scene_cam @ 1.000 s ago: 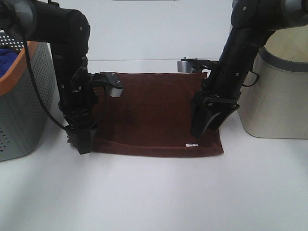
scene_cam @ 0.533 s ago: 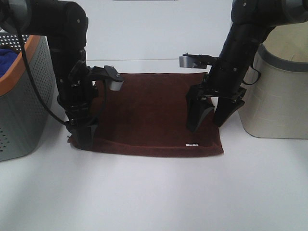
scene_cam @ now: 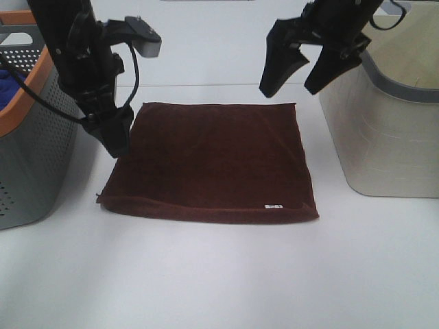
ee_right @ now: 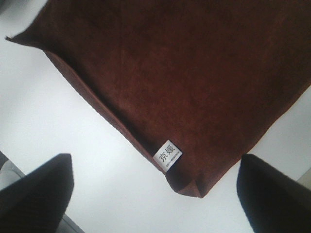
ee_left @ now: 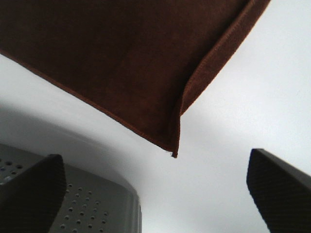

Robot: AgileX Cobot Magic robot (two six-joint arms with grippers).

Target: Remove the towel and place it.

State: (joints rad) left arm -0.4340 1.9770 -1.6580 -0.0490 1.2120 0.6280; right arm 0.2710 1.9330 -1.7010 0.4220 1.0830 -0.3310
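Both arms have risen off the towel (scene_cam: pixel 212 161) since the earlier frames, when their tips were down at its near hem; the left tool (scene_cam: pixel 113 133) now hangs above the towel's left edge and the right tool (scene_cam: pixel 296 68) is up above its far right corner. Each is released, fingers spread and holding nothing, as both wrist views show, with the dark fingertips (ee_left: pixel 277 187) wide apart over bare desk (scene_cam: pixel 219 274).

Spread flat on the desk, the towel is roughly square, slightly wider left to right than deep. Its folded hem runs along the near edge, facing the camera, and the small white label (scene_cam: pixel 274 206) sits on that hem close to the near right corner (ee_right: pixel 167 155). The near left corner (ee_left: pixel 173 153) lies flat, with a short thread end.

Left of the towel stands a grey perforated basket (scene_cam: pixel 38 154) with an orange rim, a blue cloth (scene_cam: pixel 8 86) inside. Right of the towel stands a pale grey bin (scene_cam: pixel 387 130), just beside its right edge.
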